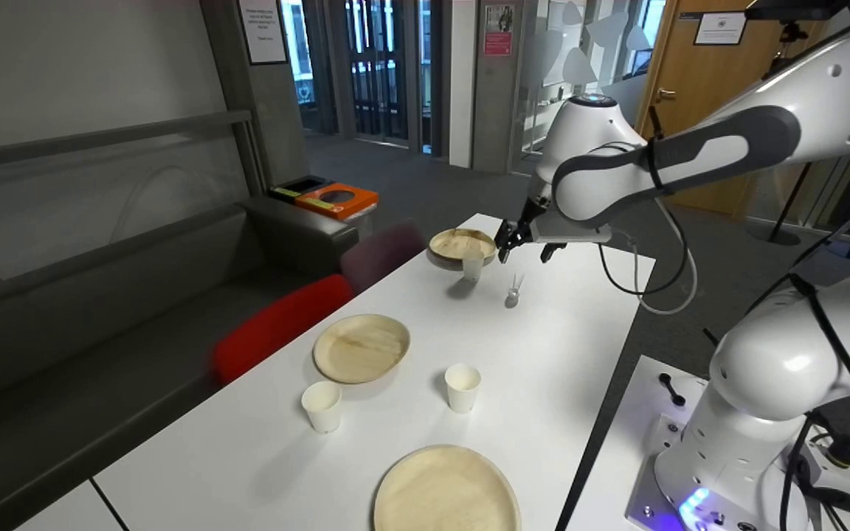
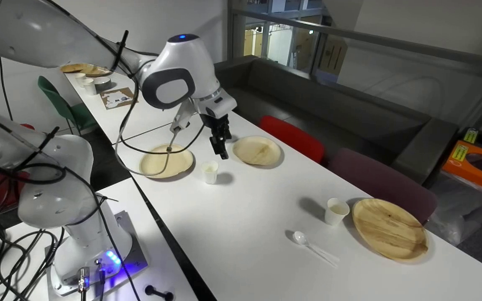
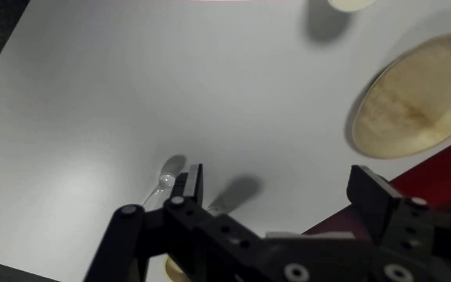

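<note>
Claw: spread wide, its fingers well apart and nothing held; it hangs above the counter.
Arm: the only one here, reaching over from its base at the right in an exterior view.
Spoon: white plastic, on the counter, lower than the claw and just left of a finger in the wrist view. Its long axis slants there, rounded end far, handle toward near left. The handle looks doubled; whether a second utensil lies with it, I cannot tell.
Closest cup: upright, just beside a far plate and near the spoon; mostly hidden by the claw in the wrist view.
Other tableware: right cup, left cup, middle plate and near plate, all apart.
Counter: white, long, with soft shadows.
Seats: red chair and purple chair along its left side in an exterior view, dark couch beyond.
Room: orange-topped bin by the couch's far end; wooden door at far right.
</note>
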Robot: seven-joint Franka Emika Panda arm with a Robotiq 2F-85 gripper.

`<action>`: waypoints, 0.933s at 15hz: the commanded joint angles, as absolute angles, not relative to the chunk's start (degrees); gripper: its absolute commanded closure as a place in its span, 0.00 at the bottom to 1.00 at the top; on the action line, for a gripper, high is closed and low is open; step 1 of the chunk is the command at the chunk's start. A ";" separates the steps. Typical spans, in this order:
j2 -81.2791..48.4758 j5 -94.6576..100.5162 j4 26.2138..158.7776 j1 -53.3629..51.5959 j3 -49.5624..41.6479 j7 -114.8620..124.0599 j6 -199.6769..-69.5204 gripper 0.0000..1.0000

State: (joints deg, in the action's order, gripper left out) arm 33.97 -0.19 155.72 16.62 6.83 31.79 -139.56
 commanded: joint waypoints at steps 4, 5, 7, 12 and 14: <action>26.29 0.46 150.44 18.41 2.02 32.31 -140.56 0.00; 25.35 0.49 149.82 18.41 1.80 32.33 -140.57 0.00; 24.76 0.52 149.40 18.31 1.81 32.35 -140.57 0.00; 22.58 0.00 147.84 18.46 2.46 34.71 -142.16 0.00; 18.50 -0.94 144.78 19.05 2.49 39.49 -143.16 0.00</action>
State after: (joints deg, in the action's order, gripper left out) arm 24.19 -0.26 149.23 19.10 2.95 33.93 -140.82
